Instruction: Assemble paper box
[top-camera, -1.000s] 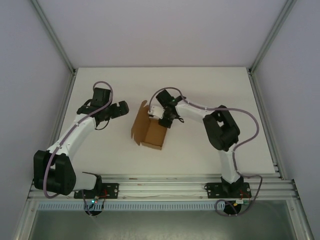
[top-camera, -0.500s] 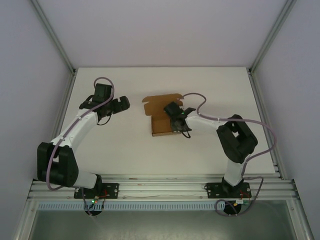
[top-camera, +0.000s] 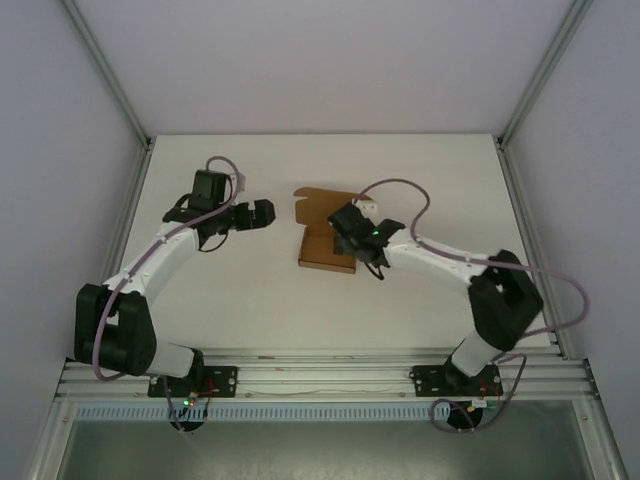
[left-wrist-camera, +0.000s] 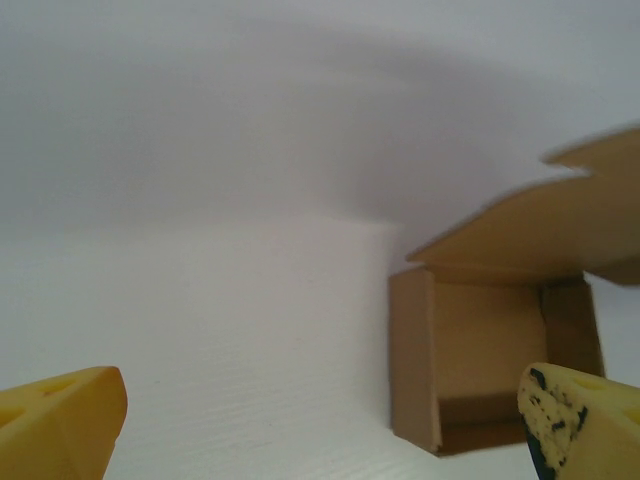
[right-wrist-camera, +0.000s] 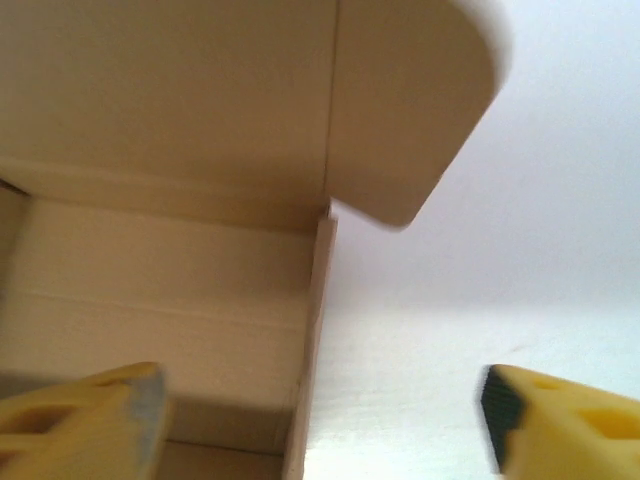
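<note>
The white table spreads under me, and my two arms reach in over it from the near edge, my left arm bending up the left side and my right arm stretching long from the right. The paper box lies about mid-table between them, a shallow brown tray open on top, with its lid flap lifted at the far side. My right gripper sits at the box's right-hand edge. In the wrist view its yellow fingers are spread apart and straddle the box's side wall, one finger in front of the tray's inside, the other over bare table. I cannot tell whether either touches the cardboard. A rounded tab of the lid hangs above them. My left gripper hovers left of the box, apart from it, pointing toward it. Its fingers are parted wide and hold nothing.
</note>
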